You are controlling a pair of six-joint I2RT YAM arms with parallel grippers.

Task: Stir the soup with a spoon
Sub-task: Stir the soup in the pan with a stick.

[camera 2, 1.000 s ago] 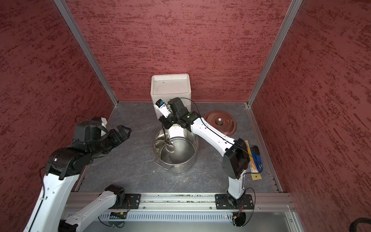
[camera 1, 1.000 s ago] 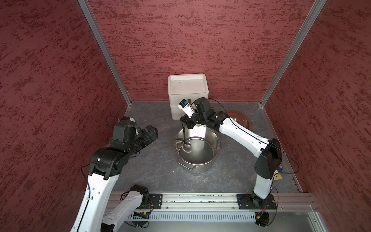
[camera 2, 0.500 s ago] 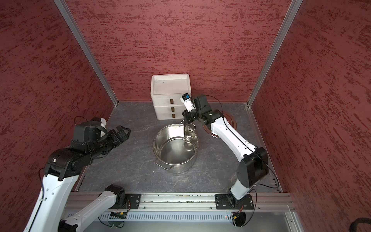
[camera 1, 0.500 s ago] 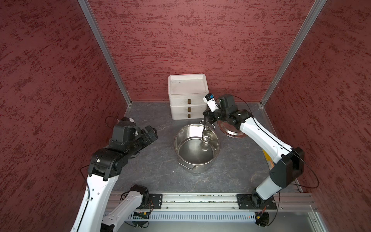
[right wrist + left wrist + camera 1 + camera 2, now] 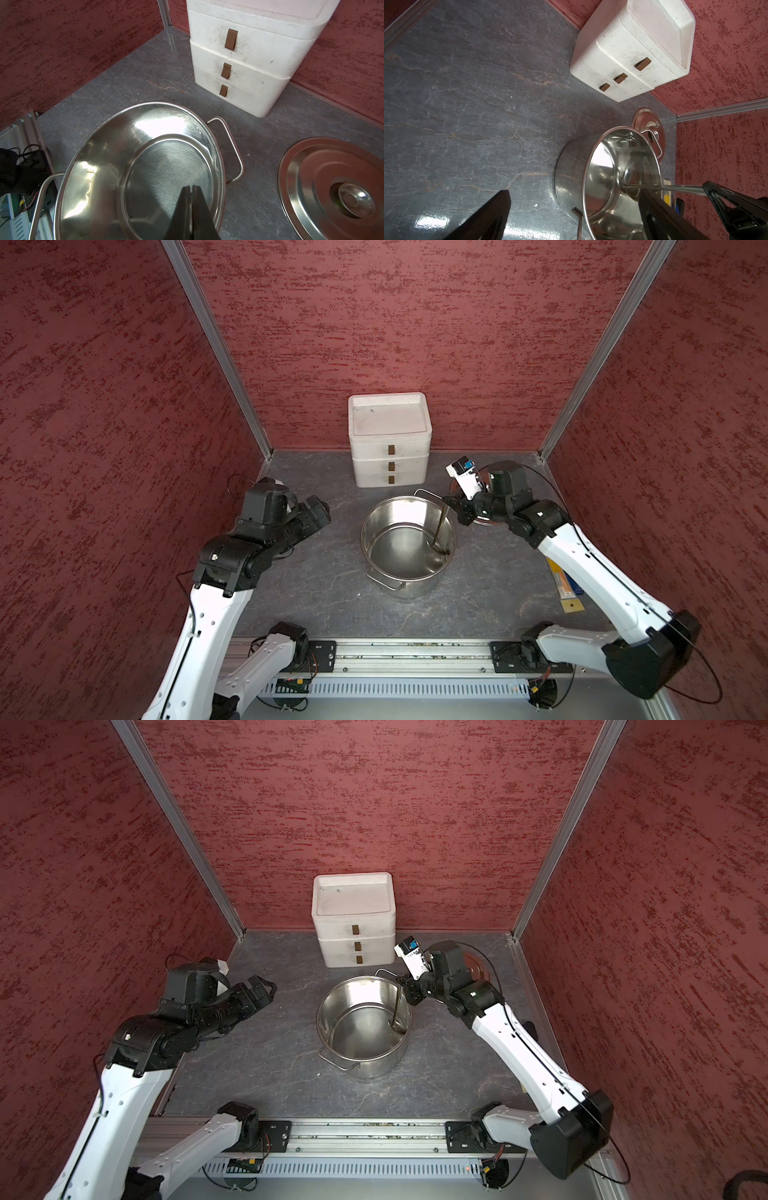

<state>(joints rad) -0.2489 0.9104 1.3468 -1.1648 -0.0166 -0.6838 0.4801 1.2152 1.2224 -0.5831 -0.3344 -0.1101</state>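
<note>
Spoon [image 5: 439, 526], pinched in right end effector [image 5: 451, 504], slants down into pot [image 5: 415, 588] beneath it.

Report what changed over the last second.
The right gripper, shut on the spoon, swept it through the pot from the left-arm side across to the wall nearest the lid, and its arm swung out with it. Nothing was grasped or released. The left gripper stayed open and parked; pot, lid and white drawers kept their places.

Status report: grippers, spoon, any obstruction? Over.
Left gripper open, away from the steel pot. Right gripper shut on slender dark metal spoon, bowl down inside pot. No obstruction; steel lid lies aside.
</note>
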